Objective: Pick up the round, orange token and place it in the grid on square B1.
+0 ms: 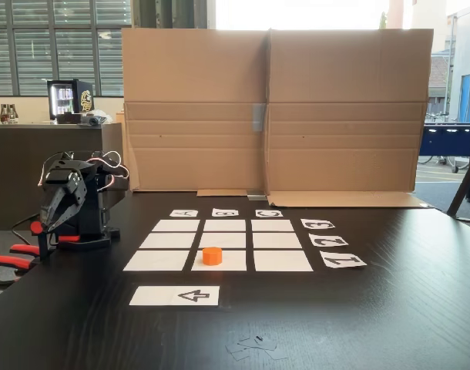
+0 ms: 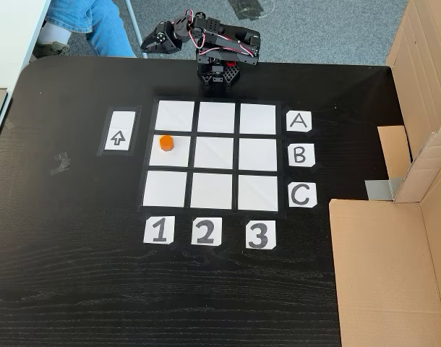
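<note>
In a fixed view from the table's front, the token (image 1: 212,256) sits on the near-row middle cell, square B1 (image 1: 219,260), of the grid (image 1: 224,225); the arm, folded at the left, stands well apart, its gripper (image 1: 42,231) pointing down near the orange clamps (image 1: 11,262), the finger gap too dark to tell; cardboard (image 1: 273,108) walls the far edge. In a fixed view from above, the token (image 2: 166,142) lies by the square's (image 2: 178,155) upper left edge, beside the arrow strip (image 2: 119,131); bare black table (image 2: 76,282) lies open below the grid (image 2: 217,154); the gripper (image 2: 154,40) overhangs the top edge.
</note>
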